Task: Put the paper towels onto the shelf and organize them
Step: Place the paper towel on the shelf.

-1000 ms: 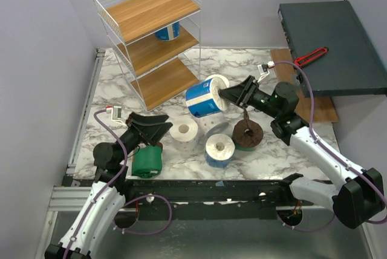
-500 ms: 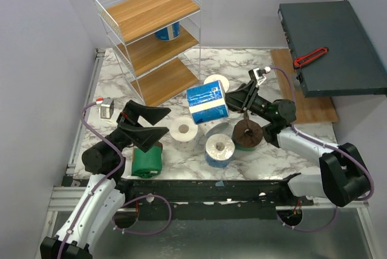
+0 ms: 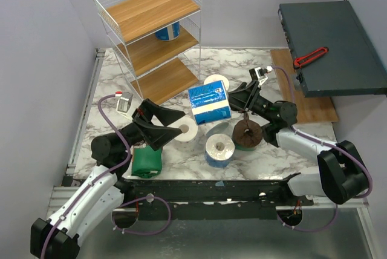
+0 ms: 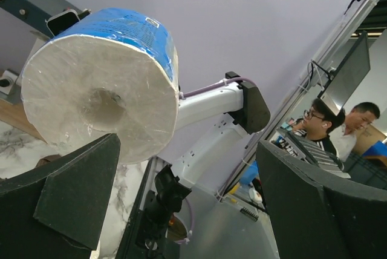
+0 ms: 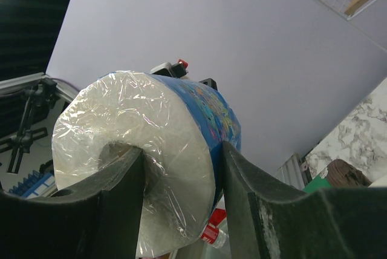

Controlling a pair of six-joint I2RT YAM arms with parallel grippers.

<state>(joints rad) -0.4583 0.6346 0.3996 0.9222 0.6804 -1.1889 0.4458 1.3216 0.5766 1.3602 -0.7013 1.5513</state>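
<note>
Several rolls in view, one of them in hand.

- Tabletop [image 3: 242, 59]: marble; shelf [image 3: 151, 35] stands at its far left, a dark box [image 3: 332, 47] at far right.
- Shelf: three boards. A blue roll [image 3: 167, 31] sits on the middle one, half hidden behind the wire and the top board.
- Held roll [image 3: 208, 103], blue wrap: mid-tabletop, just right of the shelf's bottom tier. Right jaws are clenched on it at the end facing away from the shelf. In the right wrist view one finger [image 5: 121, 198] sits at the core and the other [image 5: 242, 192] on the outer wrap, pinching the roll's [image 5: 157, 150] wall.
- Left jaws are fully spread and grip nothing. They point at the held roll [image 4: 103, 98] from the near left, apart from it. A white roll [image 3: 184, 131] lies just by their tips.
- Loose on the tabletop: green roll [image 3: 147, 161] partly under the left arm, an upright blue roll [image 3: 219, 149], and a brown-ended roll [image 3: 248, 133] below the right arm.
- A white disc [image 3: 216, 81] shows behind the held roll. Can't tell if it's a separate roll.
- Red tool [image 3: 310, 57] on the box is too small to identify.
</note>
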